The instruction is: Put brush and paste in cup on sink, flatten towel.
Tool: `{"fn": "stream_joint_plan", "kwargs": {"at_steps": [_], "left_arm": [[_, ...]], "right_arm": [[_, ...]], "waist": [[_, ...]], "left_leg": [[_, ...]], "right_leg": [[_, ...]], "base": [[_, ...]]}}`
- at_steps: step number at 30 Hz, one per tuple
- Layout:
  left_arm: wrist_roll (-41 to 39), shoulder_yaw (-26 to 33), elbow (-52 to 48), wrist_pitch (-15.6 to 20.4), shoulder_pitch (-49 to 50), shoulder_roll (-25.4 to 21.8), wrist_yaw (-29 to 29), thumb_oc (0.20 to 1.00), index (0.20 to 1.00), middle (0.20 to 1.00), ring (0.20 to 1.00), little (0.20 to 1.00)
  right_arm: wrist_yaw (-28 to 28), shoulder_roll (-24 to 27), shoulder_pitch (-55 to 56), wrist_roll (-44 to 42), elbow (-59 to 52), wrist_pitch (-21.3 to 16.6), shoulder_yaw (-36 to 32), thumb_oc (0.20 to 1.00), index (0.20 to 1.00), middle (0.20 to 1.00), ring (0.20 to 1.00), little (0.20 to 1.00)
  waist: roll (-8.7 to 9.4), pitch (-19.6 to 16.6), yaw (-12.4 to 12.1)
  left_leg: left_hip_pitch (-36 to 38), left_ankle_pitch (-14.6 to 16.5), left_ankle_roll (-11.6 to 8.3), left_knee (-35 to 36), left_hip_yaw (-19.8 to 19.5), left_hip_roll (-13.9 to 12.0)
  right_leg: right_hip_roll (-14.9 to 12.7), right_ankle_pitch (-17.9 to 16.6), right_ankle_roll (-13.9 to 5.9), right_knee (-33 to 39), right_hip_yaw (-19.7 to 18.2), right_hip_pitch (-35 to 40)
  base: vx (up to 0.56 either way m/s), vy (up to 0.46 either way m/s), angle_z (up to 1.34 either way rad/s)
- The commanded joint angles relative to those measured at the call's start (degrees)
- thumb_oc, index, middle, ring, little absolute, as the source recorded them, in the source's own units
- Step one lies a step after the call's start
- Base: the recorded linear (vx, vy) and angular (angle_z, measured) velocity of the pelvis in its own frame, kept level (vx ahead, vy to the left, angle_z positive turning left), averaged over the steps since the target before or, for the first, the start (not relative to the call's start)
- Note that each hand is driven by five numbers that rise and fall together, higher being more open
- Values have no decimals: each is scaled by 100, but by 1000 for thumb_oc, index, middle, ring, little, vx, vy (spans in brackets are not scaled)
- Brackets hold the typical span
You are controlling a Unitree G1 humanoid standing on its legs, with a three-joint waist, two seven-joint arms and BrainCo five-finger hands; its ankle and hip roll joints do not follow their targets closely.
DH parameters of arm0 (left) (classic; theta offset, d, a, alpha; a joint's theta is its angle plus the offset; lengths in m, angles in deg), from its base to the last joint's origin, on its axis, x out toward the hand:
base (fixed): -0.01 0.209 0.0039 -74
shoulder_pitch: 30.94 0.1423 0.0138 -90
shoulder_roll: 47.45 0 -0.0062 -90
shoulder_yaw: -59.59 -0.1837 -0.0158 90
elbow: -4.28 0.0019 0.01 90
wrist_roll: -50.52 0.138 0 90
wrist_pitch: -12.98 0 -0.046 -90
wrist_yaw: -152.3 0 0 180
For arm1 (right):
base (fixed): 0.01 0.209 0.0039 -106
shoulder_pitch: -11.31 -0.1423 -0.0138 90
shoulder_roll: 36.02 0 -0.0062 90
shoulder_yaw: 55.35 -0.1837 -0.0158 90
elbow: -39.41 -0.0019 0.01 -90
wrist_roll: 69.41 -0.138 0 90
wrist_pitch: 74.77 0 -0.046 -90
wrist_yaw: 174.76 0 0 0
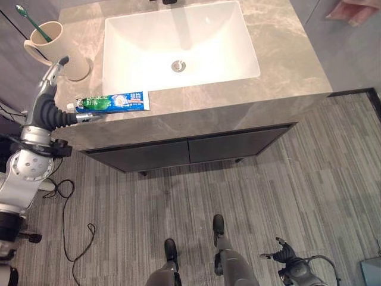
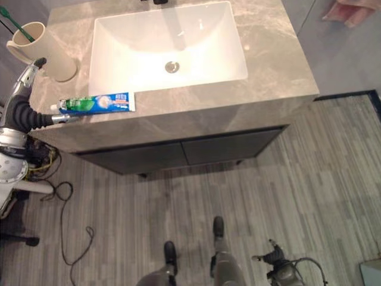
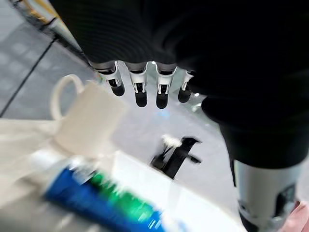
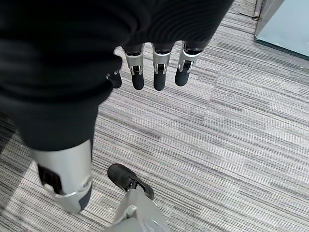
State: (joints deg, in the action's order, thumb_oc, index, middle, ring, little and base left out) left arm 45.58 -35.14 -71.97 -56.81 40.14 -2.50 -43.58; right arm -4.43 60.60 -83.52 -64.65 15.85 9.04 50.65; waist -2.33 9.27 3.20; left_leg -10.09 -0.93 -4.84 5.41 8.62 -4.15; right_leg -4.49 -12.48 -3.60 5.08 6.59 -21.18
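A cream cup (image 1: 56, 50) with a handle stands at the counter's left end, and a green toothbrush (image 1: 28, 20) sticks up out of it. A blue and green toothpaste tube (image 1: 113, 102) lies flat on the counter near the front edge, just right of the cup. My left hand (image 1: 52, 80) hovers open over the counter's left end, between the cup and the tube's cap, touching neither. The left wrist view has the fingers (image 3: 140, 92) above and to the right of the cup (image 3: 84, 121). My right hand (image 1: 284, 253) hangs low over the floor, fingers (image 4: 159, 72) relaxed and holding nothing.
A white rectangular sink basin (image 1: 178, 42) fills the middle of the grey marble counter (image 1: 286, 65). Dark cabinet doors (image 1: 190, 149) run below the front edge. A pink cloth (image 1: 357, 11) shows at the far right. Striped grey flooring (image 1: 268, 190) lies in front.
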Motion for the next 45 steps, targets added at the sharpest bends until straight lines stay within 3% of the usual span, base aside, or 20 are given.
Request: {"fn": "stream_joint_plan", "kwargs": {"at_steps": [1,8,15,24,32,36,45], "left_arm": [[-726,422,-192,147,-143,-267,326,1000,1000,1000,1000,1000],[-852,321,-217,140,-287,-578,534,1000,1000,1000,1000,1000],[-1028,-220,38,128,-988,-900,647,1000,1000,1000,1000,1000],[-1741,-1790,467,23,-2611,-1640,1305,1000,1000,1000,1000,1000],[-1694,-2260,422,5,-2932,-1971,1524,1000,1000,1000,1000,1000],[-1633,-2307,454,8,-2985,-2050,1539,1000,1000,1000,1000,1000],[-1360,-1776,423,-29,-2350,-2207,1511,1000,1000,1000,1000,1000]], "right_arm": [[42,61,-22,-161,106,3,130,1000,1000,1000,1000,1000],[85,77,-1,-125,139,7,124,1000,1000,1000,1000,1000],[125,84,-31,-140,50,-10,205,1000,1000,1000,1000,1000],[214,181,-67,-135,39,54,253,1000,1000,1000,1000,1000],[274,161,-73,-197,74,49,214,1000,1000,1000,1000,1000],[285,160,-98,-212,84,41,215,1000,1000,1000,1000,1000],[326,151,-177,-134,185,57,265,1000,1000,1000,1000,1000]], "waist": [[39,-52,-27],[35,-33,-25],[43,-11,19],[-23,50,97],[-35,66,79],[-35,69,66],[-33,82,-21]], "left_leg": [[204,-132,-197,-41,-20,-21],[153,-107,-189,-41,-39,-2],[103,-115,-195,-41,-28,13],[-136,-223,-232,-41,-2,13],[-187,-242,-249,-41,-2,7],[-187,-232,-249,-41,1,14],[-116,-198,-234,-41,-17,32]], "right_leg": [[-499,26,-703,-8,-358,-20],[-516,22,-712,-8,-342,-40],[-524,-21,-723,-8,-359,-101],[-529,-145,-744,-8,-383,-330],[-527,-153,-743,-8,-389,-374],[-534,-157,-743,-8,-398,-376],[-585,-127,-760,-8,-326,-284]], "base": [[0,0,0],[0,2,0],[0,0,0],[-6,1,0],[0,0,-1],[0,0,0],[0,0,0]]}}
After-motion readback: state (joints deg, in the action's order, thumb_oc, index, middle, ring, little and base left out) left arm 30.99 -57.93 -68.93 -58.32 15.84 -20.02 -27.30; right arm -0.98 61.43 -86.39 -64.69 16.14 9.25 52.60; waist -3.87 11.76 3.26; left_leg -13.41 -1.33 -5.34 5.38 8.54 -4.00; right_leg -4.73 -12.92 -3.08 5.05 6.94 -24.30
